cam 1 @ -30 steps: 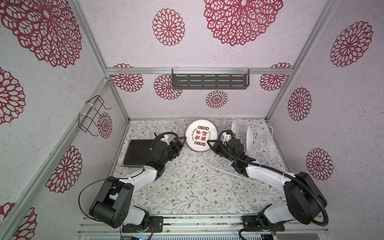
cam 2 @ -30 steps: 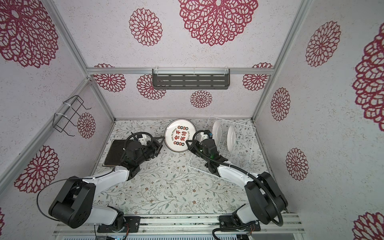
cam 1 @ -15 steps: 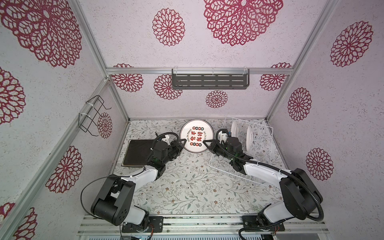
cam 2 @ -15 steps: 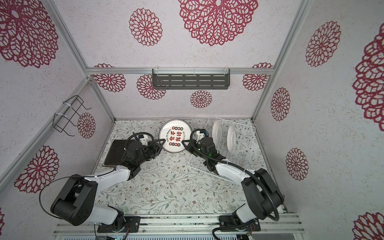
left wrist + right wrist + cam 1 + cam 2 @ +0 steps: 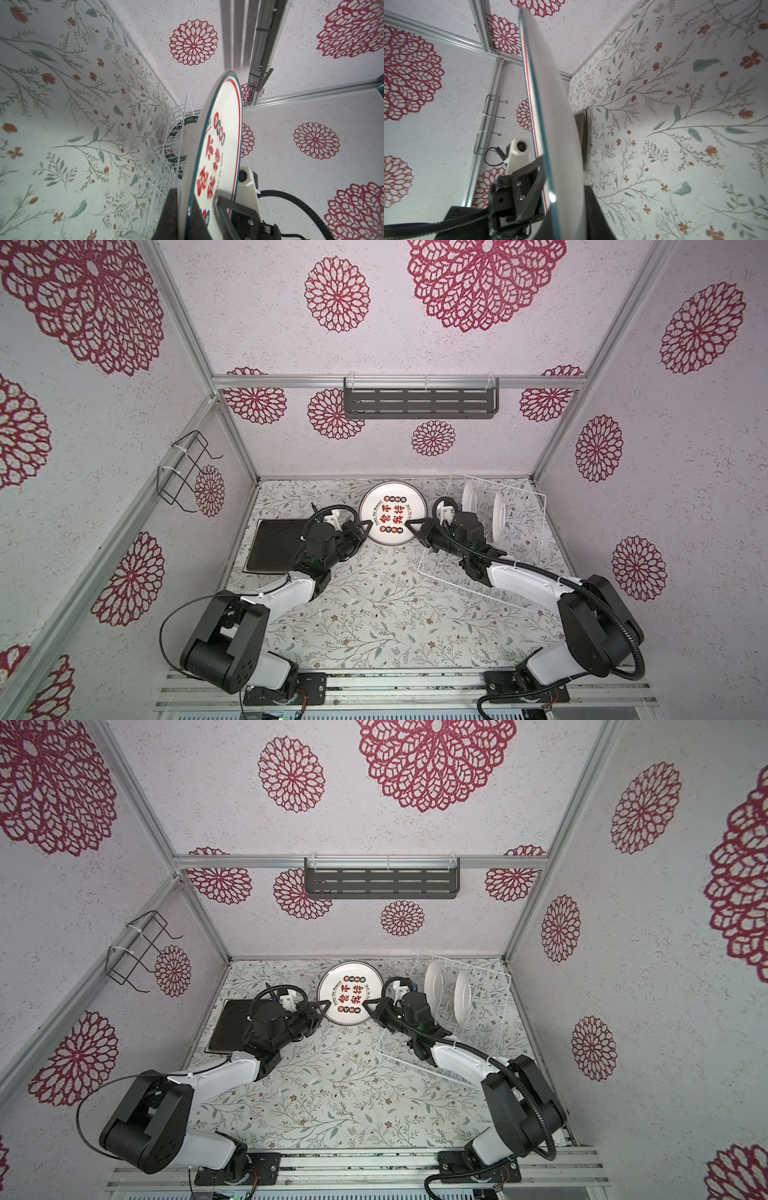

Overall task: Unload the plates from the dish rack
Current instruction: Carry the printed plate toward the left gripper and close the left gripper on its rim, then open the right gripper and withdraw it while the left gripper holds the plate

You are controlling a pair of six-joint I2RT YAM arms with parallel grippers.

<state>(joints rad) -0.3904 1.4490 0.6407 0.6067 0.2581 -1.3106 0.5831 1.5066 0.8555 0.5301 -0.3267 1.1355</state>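
A round white plate with red characters [image 5: 392, 514] [image 5: 350, 996] hangs above the table between both grippers, face up in both top views. My left gripper [image 5: 369, 524] [image 5: 185, 207] is shut on its left rim. My right gripper [image 5: 409, 524] [image 5: 566, 212] straddles the opposite rim, and I cannot tell whether it still presses. The white wire dish rack [image 5: 523, 510] [image 5: 486, 986] stands at the right with two round white plates [image 5: 471, 499] [image 5: 500, 514] upright in it. One teal-rimmed plate [image 5: 176, 145] shows through the rack wires [image 5: 164, 158]. A black square plate [image 5: 276, 545] lies flat at the left.
A dark grey slotted shelf [image 5: 419, 402] hangs on the back wall. A small black wire holder [image 5: 187, 472] is fixed to the left wall. The right arm [image 5: 523, 576] reaches over the rack's front edge. Patterned walls close in three sides.
The right gripper carried the red-character plate a little to the left, away from the rack. The left gripper reached in and shut on the plate's left rim.
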